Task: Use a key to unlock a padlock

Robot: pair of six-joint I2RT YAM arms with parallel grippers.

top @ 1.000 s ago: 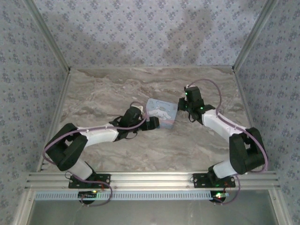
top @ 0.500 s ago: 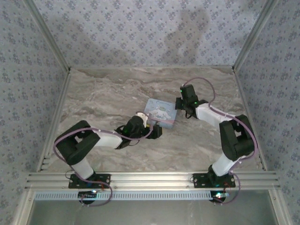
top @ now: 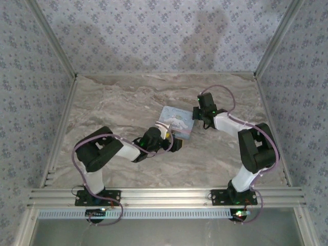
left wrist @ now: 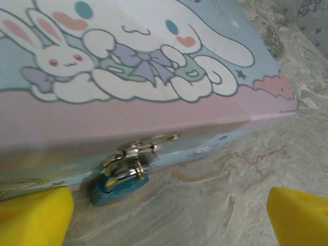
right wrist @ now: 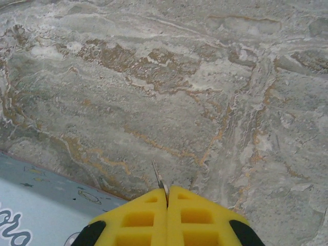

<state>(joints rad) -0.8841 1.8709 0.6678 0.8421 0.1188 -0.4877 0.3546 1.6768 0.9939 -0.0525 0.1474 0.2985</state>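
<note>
The padlock (left wrist: 120,182) looked locked on the tin (left wrist: 154,118), so no unlocking yet. The left tool (left wrist: 166,218) gaped empty before it; the right tool (right wrist: 167,197) was clamped on the key (right wrist: 159,179).

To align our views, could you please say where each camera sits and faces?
Top external: above and behind the bases, looking down at the table; both arms, left gripper and right gripper by the tin.
Left wrist: low, facing the tin's latch and padlock; open yellow fingers.
Right wrist: looking down at table; shut fingers pinch a likely key.
All share the tin.
</note>
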